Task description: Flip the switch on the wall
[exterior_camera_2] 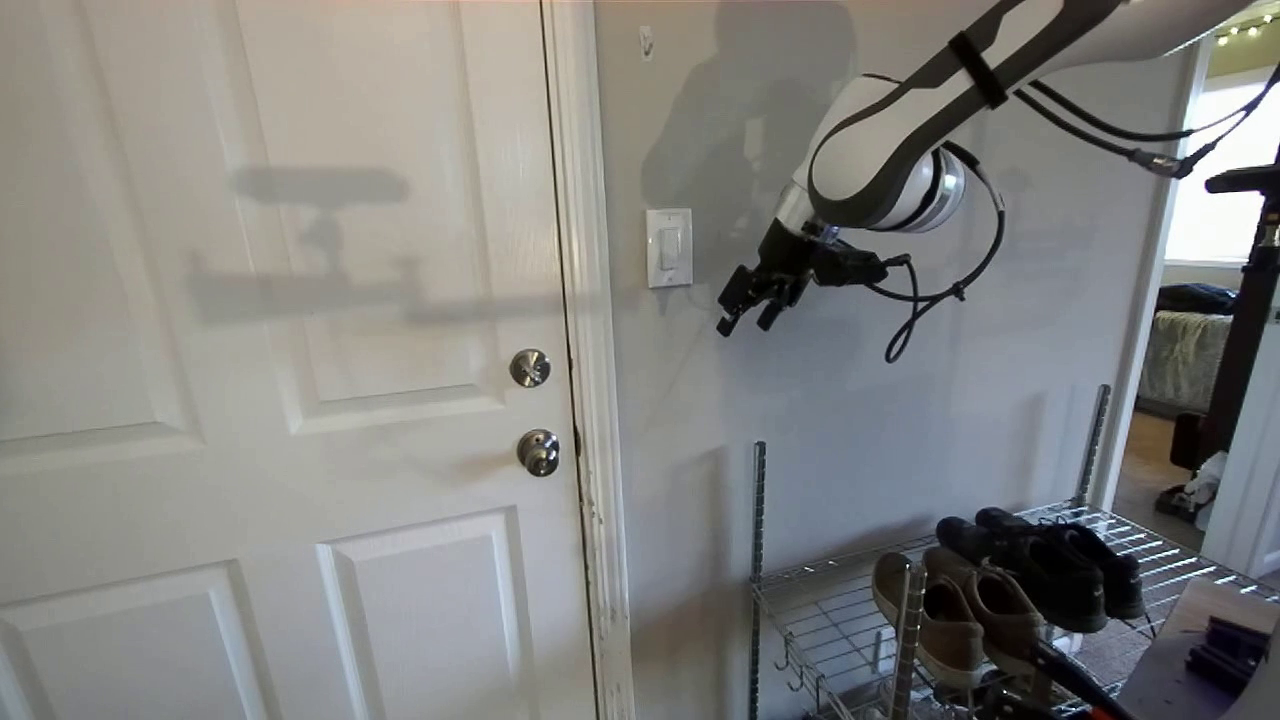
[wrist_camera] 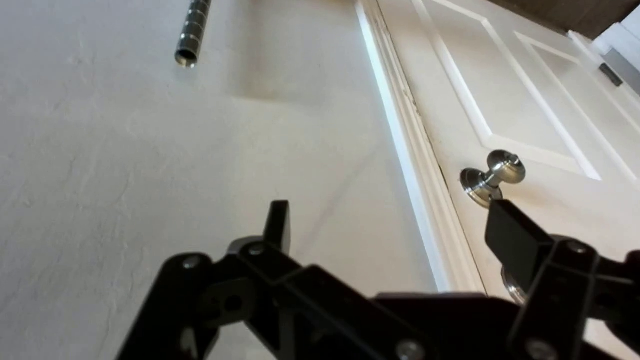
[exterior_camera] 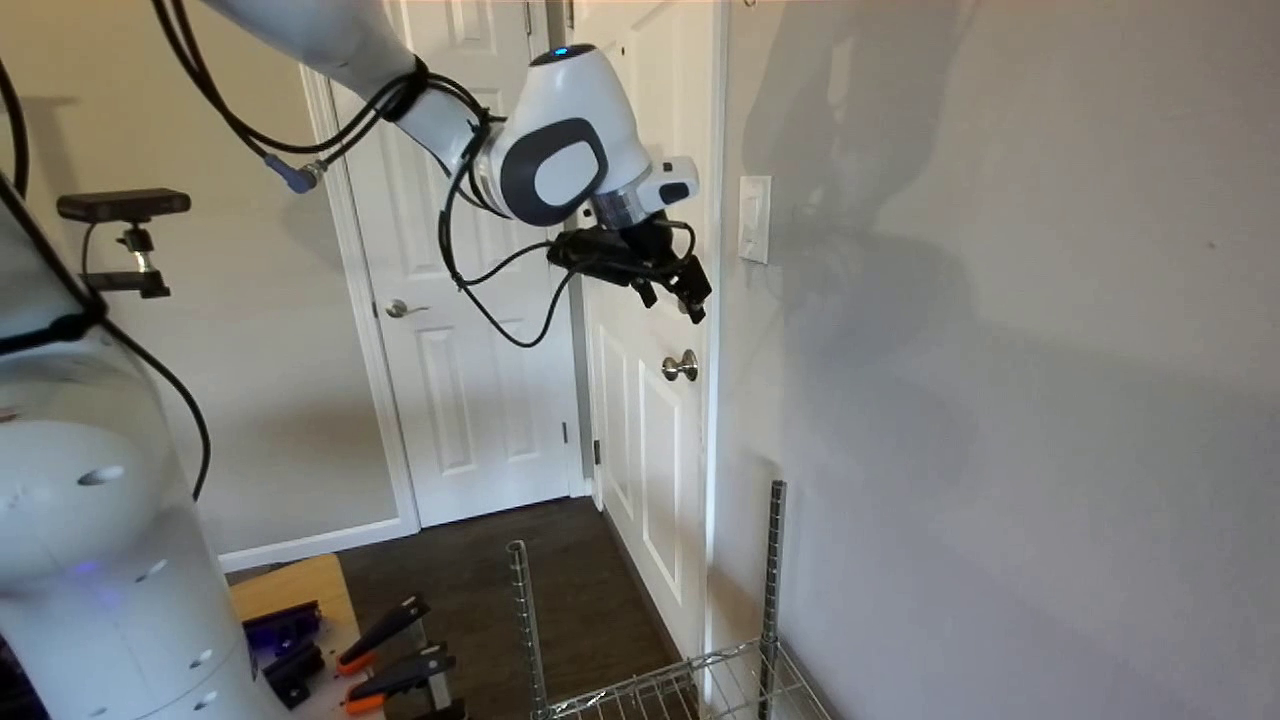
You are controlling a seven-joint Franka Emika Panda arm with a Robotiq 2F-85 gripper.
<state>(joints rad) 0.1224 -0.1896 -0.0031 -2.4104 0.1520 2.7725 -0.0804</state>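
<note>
High above the edge of the tabletop [exterior_camera: 298,583] and well apart from it, white switch [exterior_camera_2: 669,248] sits upright on the grey wall [exterior_camera_2: 690,390], just beside the door frame [exterior_camera_2: 590,330]. Gripper [exterior_camera_2: 746,322] hangs angled down, apart from the switch and a little lower in both exterior views; wrist view shows its fingers [wrist_camera: 515,242] spread wide, released. Black-and-orange clamps [exterior_camera: 402,674] sit at an edge of the tabletop. Tan shoes [exterior_camera_2: 952,645] and black shoes [exterior_camera_2: 1060,580] rest on a wire rack [exterior_camera_2: 759,520] beside the wall
</note>
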